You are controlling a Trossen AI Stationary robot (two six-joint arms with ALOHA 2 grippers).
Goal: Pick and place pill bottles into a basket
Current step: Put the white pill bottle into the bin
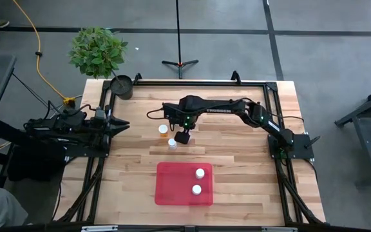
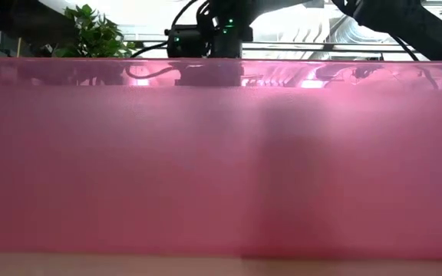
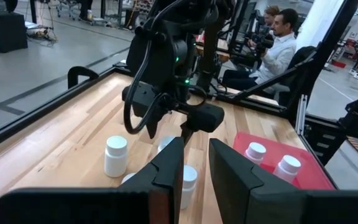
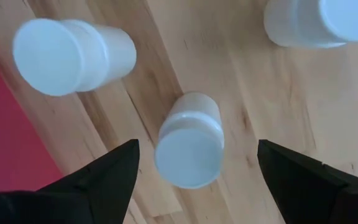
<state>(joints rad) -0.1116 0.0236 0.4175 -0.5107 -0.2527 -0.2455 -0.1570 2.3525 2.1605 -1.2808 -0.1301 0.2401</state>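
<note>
High view: the red basket [image 1: 172, 187] sat on the bench [image 1: 237, 148], nearer the front edge. Two bottles [image 1: 199, 173] stood inside it toward its right side, one behind the other. Two more bottles stood on bare wood behind the basket, an orange-bodied one [image 1: 164, 131] and a white one [image 1: 172, 144], close together. The right claw [image 1: 183, 136] hung just right of those two, behind the basket, arm reaching in from the right. The left claw [image 1: 122, 125] waited well left of the basket, near the bench's left edge. A plant [image 1: 97, 50] and a dark pot [image 1: 122, 86] were at the far left corner, far from the basket.

Low view: the basket wall [image 2: 221, 153] filled nearly everything; arm parts and plant leaves [image 2: 90, 31] showed above it.

Left wrist view: the left claw [image 3: 194, 168] was partly open, a small gap between the fingers [image 3: 169, 171], empty. Beyond it were the right arm [image 3: 173, 62], a white bottle [image 3: 115, 155] left of the basket [image 3: 309, 180], and two bottles in the basket. People [image 3: 278, 43] sat beyond the bench.

Right wrist view: the right claw [image 4: 197, 168] was wide open, straddling one bottle [image 4: 189, 142] without touching it. Another bottle [image 4: 73, 55] stood nearer the basket edge [image 4: 5, 130], and a third [image 4: 316, 22] farther off.
</note>
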